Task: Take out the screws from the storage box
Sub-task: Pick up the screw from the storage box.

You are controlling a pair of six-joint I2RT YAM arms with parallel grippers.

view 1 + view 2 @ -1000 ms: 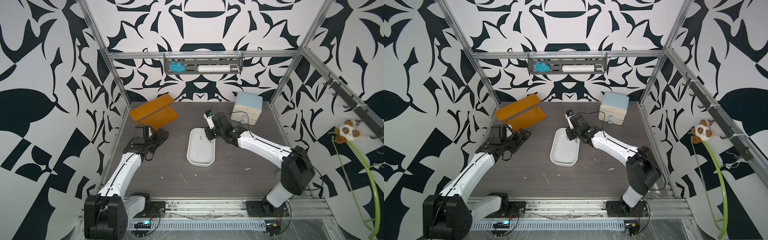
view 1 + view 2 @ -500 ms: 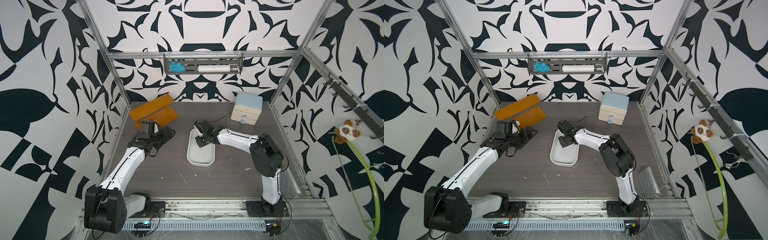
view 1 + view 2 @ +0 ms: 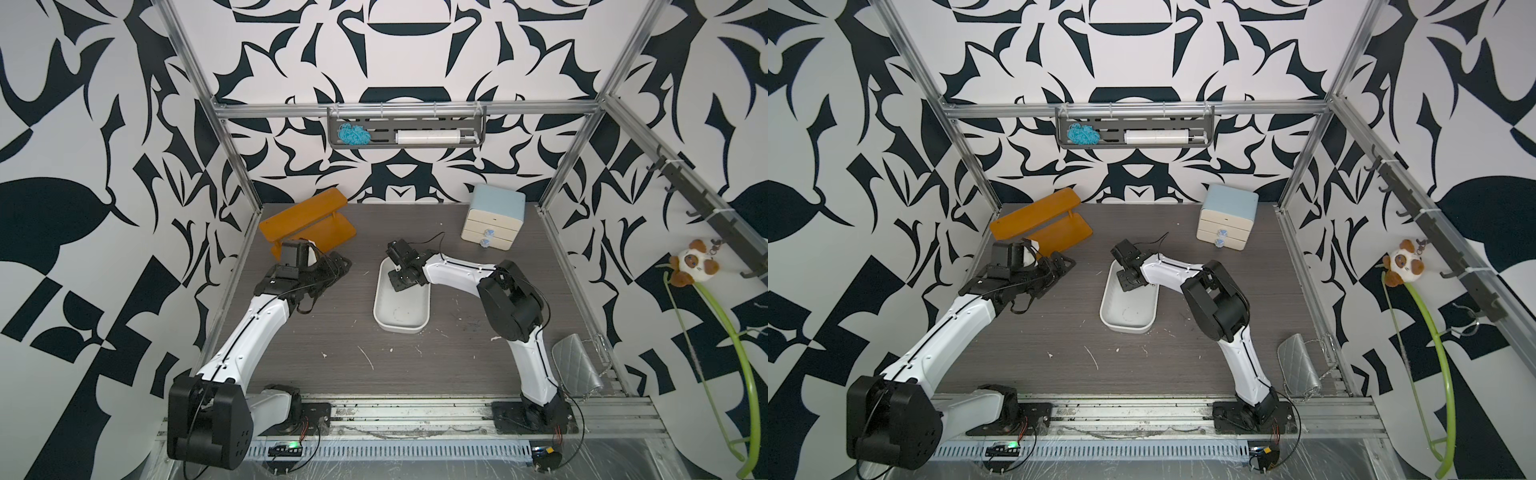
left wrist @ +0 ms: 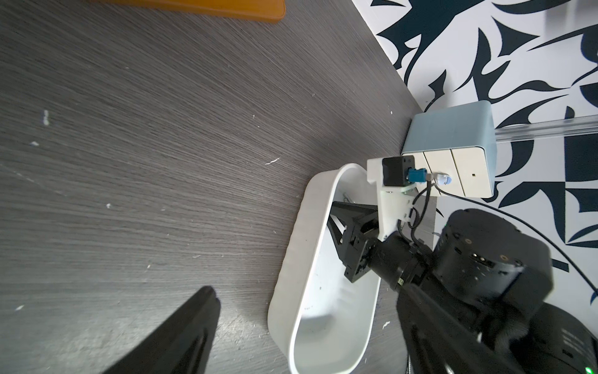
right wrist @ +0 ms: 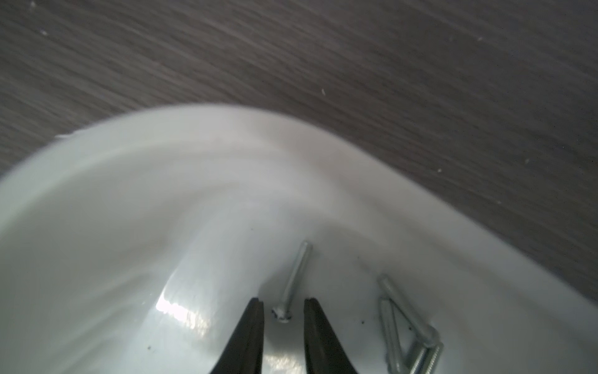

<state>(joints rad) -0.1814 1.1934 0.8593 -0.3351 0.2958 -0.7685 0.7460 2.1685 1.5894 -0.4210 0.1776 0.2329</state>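
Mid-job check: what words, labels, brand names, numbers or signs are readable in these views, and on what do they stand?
No text can be read in any view.
storage box: plain white, no label shows.
drawer cabinet: no lettering shows on its top or drawer fronts.
right arm's black joint housing: only tiny marks, too small to read.
silver purse: no brand mark shows.
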